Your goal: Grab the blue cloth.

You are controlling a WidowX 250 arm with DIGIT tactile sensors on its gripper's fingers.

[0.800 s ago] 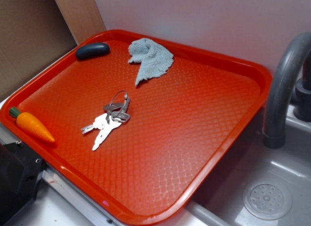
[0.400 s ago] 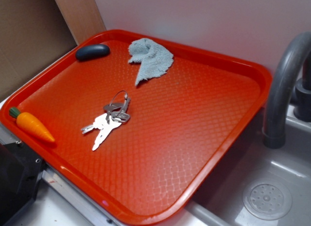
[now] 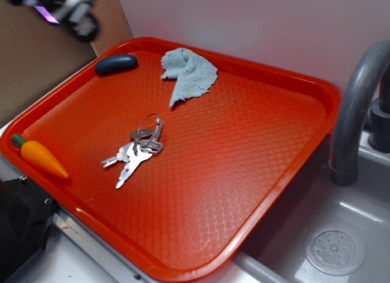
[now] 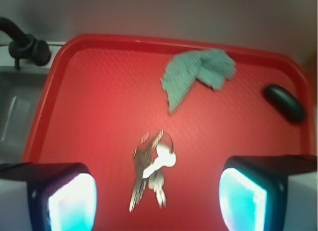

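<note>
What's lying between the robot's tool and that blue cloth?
In the wrist view, the key bunch lies between the open tool and the blue cloth.

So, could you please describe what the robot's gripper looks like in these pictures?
In the wrist view the gripper has two blocky black fingers faced with pads that glow pale cyan. In the exterior view only a blurred black and grey part of the arm shows, with a purple glint. No cables or markings are clear.

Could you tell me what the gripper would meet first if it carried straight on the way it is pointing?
Probably the bunch of keys: in the wrist view they lie between the open gripper's fingers, nearer than the blue cloth. Depth is unclear, so it might reach bare tray first.
</note>
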